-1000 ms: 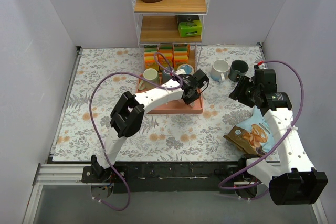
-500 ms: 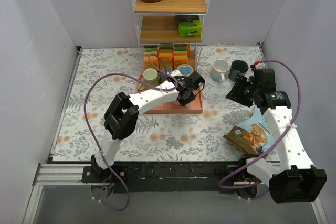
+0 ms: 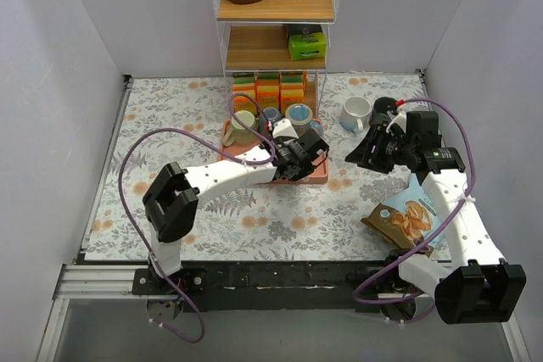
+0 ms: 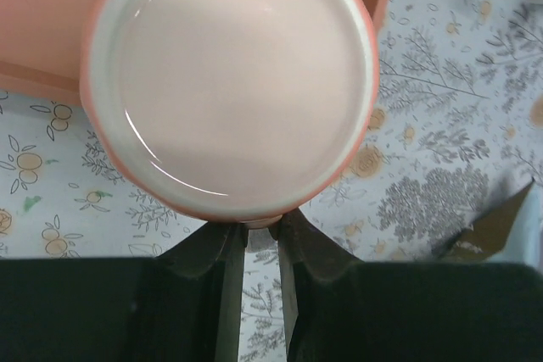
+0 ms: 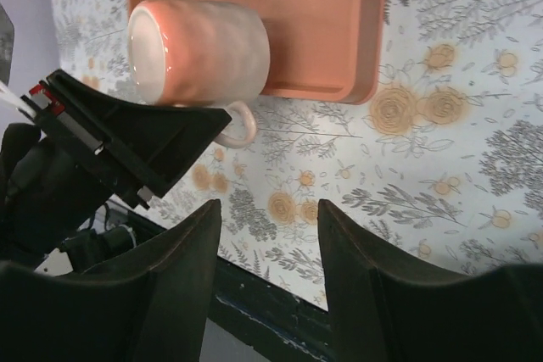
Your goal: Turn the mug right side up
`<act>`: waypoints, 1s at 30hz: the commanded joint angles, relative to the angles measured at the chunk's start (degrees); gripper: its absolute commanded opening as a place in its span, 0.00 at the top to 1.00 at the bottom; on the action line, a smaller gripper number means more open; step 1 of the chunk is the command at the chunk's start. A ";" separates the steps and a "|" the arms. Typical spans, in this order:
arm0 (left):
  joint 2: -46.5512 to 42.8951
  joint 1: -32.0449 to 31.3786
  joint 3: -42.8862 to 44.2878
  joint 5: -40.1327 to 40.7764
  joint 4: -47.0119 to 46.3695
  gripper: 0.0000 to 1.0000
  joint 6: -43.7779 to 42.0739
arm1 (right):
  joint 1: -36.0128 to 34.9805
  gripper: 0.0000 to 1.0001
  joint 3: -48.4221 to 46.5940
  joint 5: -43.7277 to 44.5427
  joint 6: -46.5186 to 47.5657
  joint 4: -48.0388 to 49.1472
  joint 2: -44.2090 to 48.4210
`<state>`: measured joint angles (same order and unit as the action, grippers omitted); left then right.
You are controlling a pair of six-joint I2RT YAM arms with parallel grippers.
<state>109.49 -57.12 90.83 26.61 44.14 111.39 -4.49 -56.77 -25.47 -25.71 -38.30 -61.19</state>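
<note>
Pale-based pink mug [image 5: 204, 50], salmon tray [image 5: 331, 6], white tablecloth [image 5: 475, 125] with orange flowers, rear mug [image 3: 240, 130] perhaps olive.

Pale grey walls [image 3: 59, 57], floral tablecloth [image 3: 170, 108], wooden shelf [image 3: 276, 9] behind.

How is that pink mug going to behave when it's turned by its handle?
The pink mug looks glazed and glossy, so it may slip or swing in the left tool, which pinches only the thin handle. It seems rigid ceramic, probably fairly heavy and chip-prone against the tray rim. Held tilted in the air, its round body could roll if released.
</note>
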 commanded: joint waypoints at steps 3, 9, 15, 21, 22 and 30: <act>-16.93 -0.62 -8.99 2.31 -16.70 1.00 -5.48 | -0.17 0.38 1.40 -11.43 -2.32 7.27 -0.16; -28.43 -0.62 -20.50 -1.73 -32.96 1.00 -12.15 | -0.25 0.37 4.74 -24.17 -8.11 16.41 0.28; -34.52 0.26 -23.07 -5.59 -43.69 1.00 -19.45 | -2.45 0.34 4.13 -34.20 -12.34 28.62 0.28; -35.84 0.52 -20.26 -12.18 -48.35 1.00 -24.63 | -5.26 0.32 4.21 -42.44 -20.50 45.05 0.02; -36.10 0.61 -19.73 -12.81 -48.79 1.00 -25.08 | -5.79 0.32 4.13 -43.77 -21.82 47.68 0.02; -37.25 3.51 -14.54 -22.74 -52.05 1.00 -28.16 | -8.25 0.31 5.18 -47.74 -55.02 95.64 -4.63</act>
<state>76.90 -54.89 70.81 10.13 0.62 86.65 -11.92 -51.09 -69.60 -60.07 25.41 -63.16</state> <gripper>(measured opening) 0.166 0.690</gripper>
